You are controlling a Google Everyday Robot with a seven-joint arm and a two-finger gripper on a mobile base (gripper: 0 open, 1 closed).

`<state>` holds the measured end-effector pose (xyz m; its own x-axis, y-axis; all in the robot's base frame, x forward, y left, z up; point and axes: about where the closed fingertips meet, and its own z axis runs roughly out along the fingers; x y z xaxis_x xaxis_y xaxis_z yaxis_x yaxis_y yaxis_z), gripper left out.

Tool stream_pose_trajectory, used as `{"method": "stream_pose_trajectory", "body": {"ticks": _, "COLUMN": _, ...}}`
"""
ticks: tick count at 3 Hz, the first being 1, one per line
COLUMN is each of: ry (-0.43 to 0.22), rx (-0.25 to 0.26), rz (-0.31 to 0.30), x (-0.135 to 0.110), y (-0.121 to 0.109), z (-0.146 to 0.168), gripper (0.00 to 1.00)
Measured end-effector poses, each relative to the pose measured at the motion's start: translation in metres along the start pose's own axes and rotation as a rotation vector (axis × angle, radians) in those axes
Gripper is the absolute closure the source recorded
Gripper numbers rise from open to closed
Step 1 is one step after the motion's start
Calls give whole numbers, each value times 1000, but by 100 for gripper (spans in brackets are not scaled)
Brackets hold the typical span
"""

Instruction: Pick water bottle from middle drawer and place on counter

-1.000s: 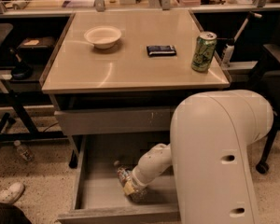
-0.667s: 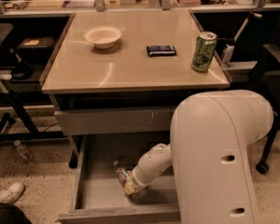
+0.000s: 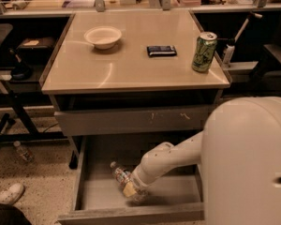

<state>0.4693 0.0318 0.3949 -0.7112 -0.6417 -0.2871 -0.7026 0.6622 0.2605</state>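
The water bottle (image 3: 119, 173) is small and clear with a white cap and a coloured label. It lies tilted in the open middle drawer (image 3: 91, 196), cap toward the back left. My gripper (image 3: 131, 189) reaches down into the drawer on the white forearm and is shut on the bottle's lower end. The beige counter (image 3: 131, 67) is the cabinet's top, above the drawer. The bulky white arm housing (image 3: 248, 163) hides the drawer's right side.
On the counter stand a white bowl (image 3: 103, 35), a dark flat packet (image 3: 161, 50) and a green can (image 3: 204, 51). A scratched grey drawer front (image 3: 131, 120) sits above the open drawer. Another small bottle (image 3: 22, 151) and a white shoe (image 3: 5, 193) lie on the floor at left.
The big arm housing has shifted to the right and the forearm now stretches out longer. The bottle's cap end has moved slightly up and left with the gripper.
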Motion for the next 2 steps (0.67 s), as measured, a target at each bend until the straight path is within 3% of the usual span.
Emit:
{"method": "stream_pose_trajectory", "body": {"ticks": 1, "ry": -23, "rx": 15, "rz": -18, "x": 6, "y": 1, "z": -78, "gripper": 100}}
{"method": "stream_pose_trajectory", "body": {"ticks": 2, "ry": -23, "rx": 15, "rz": -18, "x": 6, "y": 1, "z": -79, "gripper": 100}}
